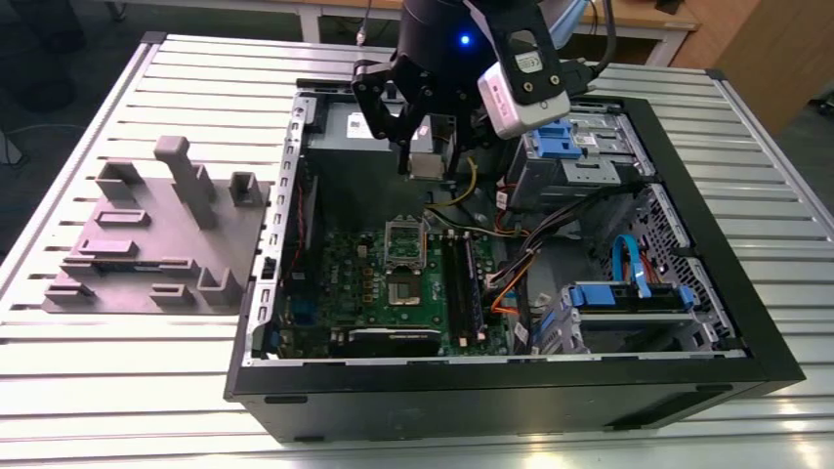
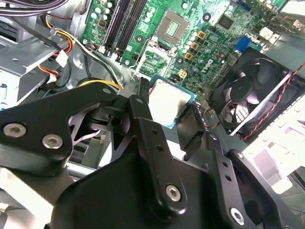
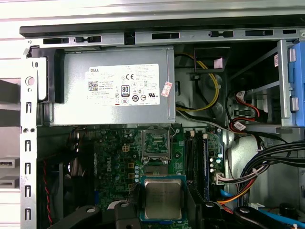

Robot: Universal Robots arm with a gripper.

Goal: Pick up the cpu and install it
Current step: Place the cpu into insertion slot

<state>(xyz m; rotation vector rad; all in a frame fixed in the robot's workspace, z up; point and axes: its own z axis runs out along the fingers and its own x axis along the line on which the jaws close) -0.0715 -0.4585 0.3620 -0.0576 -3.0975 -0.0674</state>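
First wrist view: end effector (image 3: 163, 204) grips cpu (image 3: 163, 194) above motherboard (image 3: 116, 158).

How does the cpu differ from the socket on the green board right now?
The cpu is held in the gripper above the green board; the socket sits fixed on it. The cpu top is plain silver metal; the socket is an open recess inside a metal frame. Both are square.

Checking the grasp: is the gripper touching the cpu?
Touching: in the second wrist view the gripper presses both sides of the cpu, with no gap.
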